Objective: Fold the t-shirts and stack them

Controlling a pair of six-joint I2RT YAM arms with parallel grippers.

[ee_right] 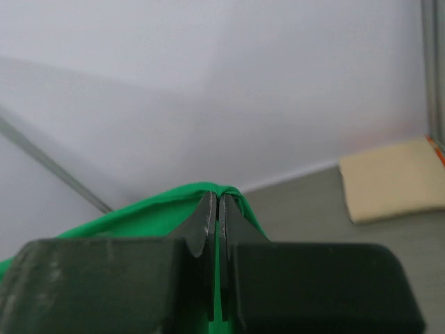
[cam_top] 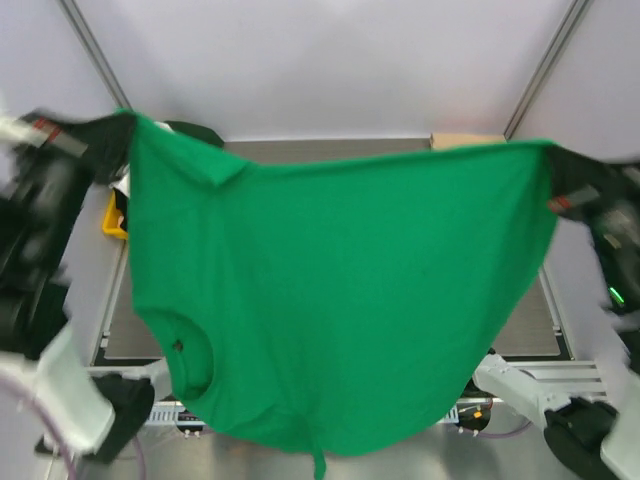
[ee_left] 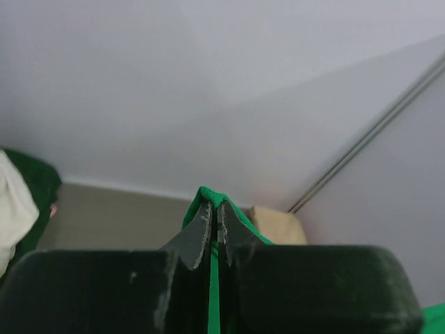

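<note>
Pale walls back a grey table (cam_top: 552,320), mostly hidden behind the bright green t-shirt (cam_top: 340,290) hanging spread in the air. The left gripper (ee_left: 212,217) pinches one top corner. A yellow tray (cam_top: 112,220) peeks out, its contents unseen. The right gripper (ee_right: 214,209) clamps the other corner, and a tan cloth (ee_right: 393,181) lies on the table beyond it.

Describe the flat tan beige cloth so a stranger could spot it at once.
Start from the large bright green t-shirt held spread in mid-air. Behind its upper right corner, on the far side of the grey table, lies the tan beige cloth. It alone is tan, flat and neatly rectangular.
</note>
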